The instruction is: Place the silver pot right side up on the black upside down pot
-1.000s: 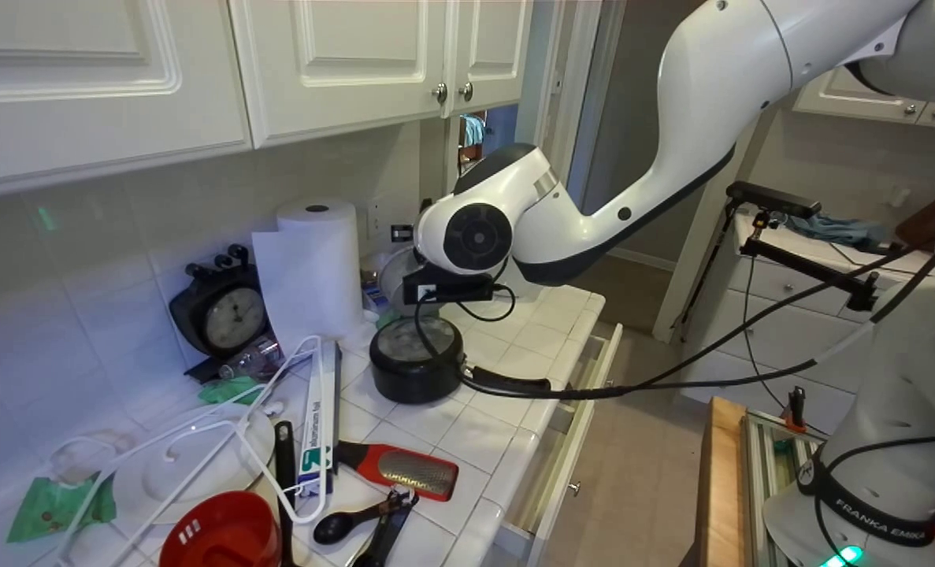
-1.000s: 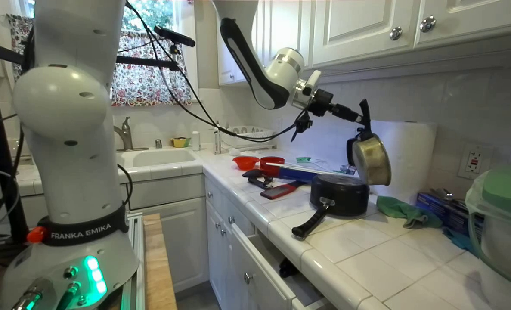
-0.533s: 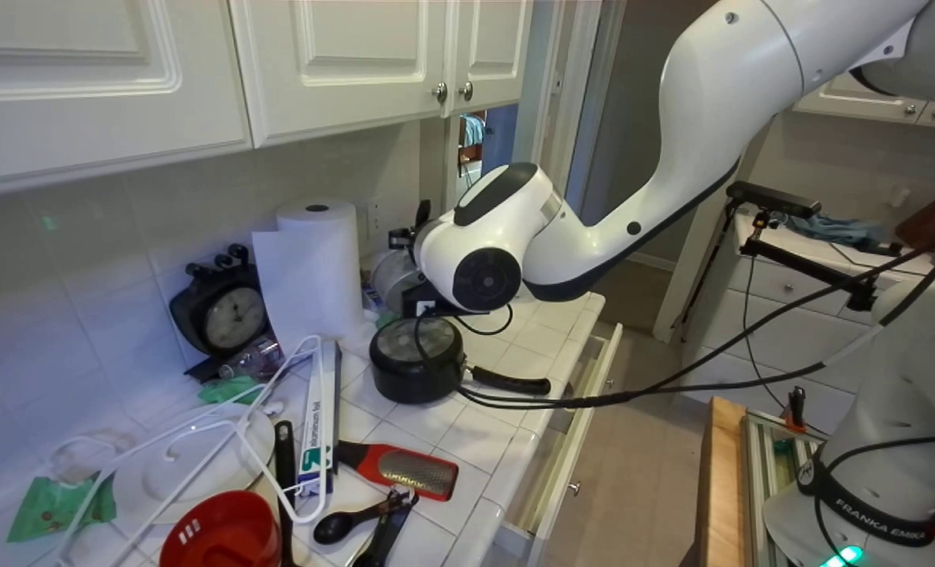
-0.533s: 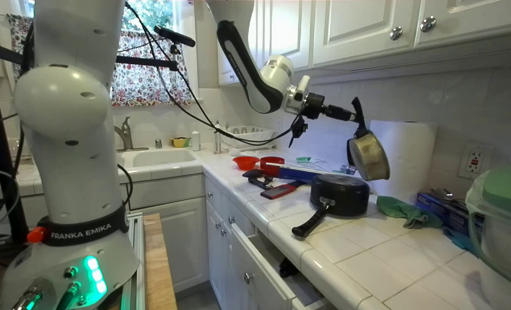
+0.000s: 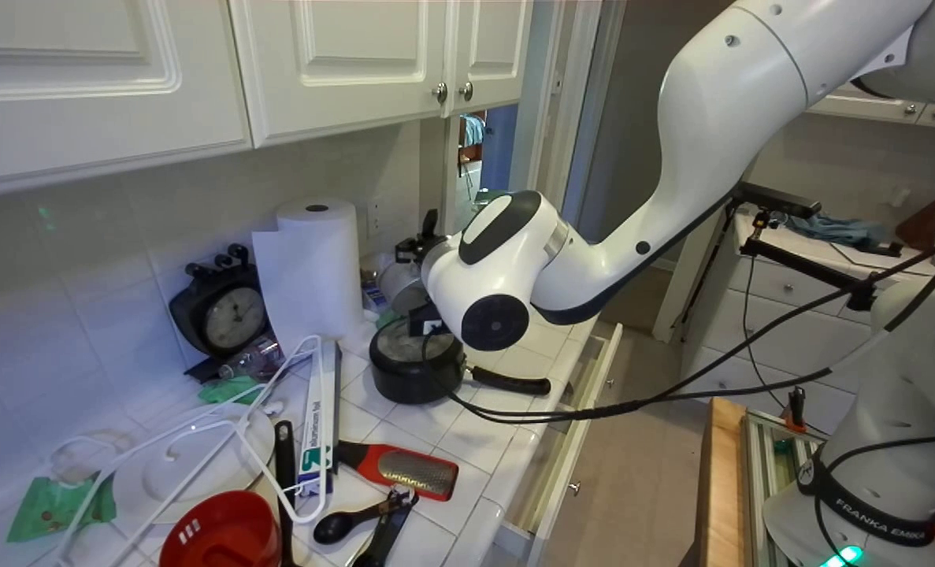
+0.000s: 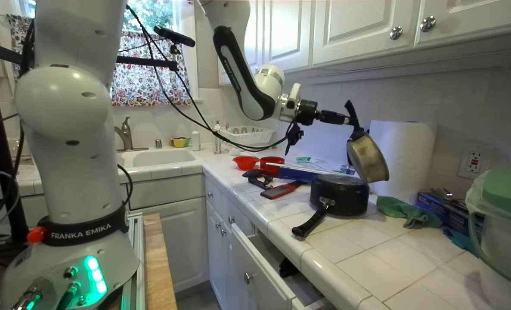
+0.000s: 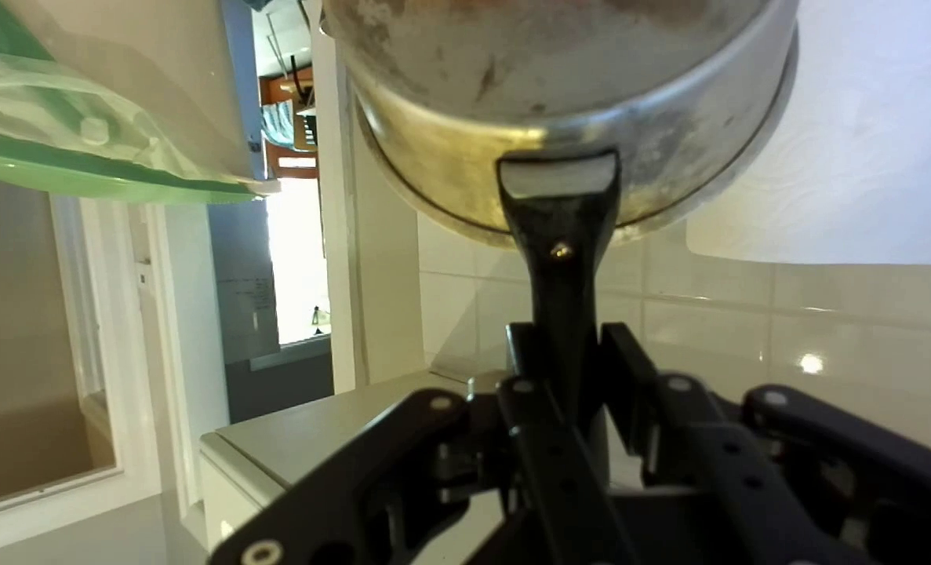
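Note:
The silver pot hangs in the air, tilted, with its black handle pointing up. Its stained outer base fills the top of the wrist view. My gripper is shut on that handle, with a finger on each side of it in the wrist view. The black upside down pot stands on the counter, grey base up, its handle towards the front edge. The silver pot is just beyond and above its far side, apart from its top as far as I can tell. In an exterior view the arm partly hides the silver pot.
A paper towel roll stands close to the silver pot. A red grater, a foil box and a white hanger lie nearby. A green cloth and a lidded container are on the counter. A drawer is open below.
My wrist has come lower and drawn back from the wall. The silver pot has shifted slightly towards the black pot and tilted more, still in my gripper. The black pot has not moved.

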You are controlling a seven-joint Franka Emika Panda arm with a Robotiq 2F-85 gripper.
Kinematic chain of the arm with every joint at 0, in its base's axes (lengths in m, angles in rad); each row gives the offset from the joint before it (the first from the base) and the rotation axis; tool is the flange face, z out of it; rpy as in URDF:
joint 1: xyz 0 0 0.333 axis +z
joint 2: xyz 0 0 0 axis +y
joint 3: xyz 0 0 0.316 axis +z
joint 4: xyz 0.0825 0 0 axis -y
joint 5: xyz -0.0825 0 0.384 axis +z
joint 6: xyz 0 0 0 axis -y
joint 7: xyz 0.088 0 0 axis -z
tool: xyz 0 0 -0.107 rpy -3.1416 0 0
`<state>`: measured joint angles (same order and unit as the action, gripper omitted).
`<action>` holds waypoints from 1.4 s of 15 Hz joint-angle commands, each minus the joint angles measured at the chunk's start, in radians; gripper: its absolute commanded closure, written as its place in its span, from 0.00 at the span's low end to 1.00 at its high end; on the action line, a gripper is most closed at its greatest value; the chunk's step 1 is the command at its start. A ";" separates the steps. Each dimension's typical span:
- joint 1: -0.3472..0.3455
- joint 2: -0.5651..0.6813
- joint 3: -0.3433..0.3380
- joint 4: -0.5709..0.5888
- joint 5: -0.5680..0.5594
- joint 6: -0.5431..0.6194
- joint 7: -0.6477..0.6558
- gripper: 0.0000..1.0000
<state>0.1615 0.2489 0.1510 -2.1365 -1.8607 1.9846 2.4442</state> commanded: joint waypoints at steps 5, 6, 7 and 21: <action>0.027 0.024 0.033 -0.041 -0.093 -0.118 0.074 0.90; 0.030 0.027 0.038 -0.043 -0.098 -0.130 0.082 0.90; 0.033 0.029 0.042 -0.045 -0.099 -0.140 0.083 0.90; 0.044 0.085 0.064 -0.045 -0.126 -0.193 0.091 0.90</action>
<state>0.2024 0.3152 0.2096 -2.1707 -1.9473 1.8164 2.5015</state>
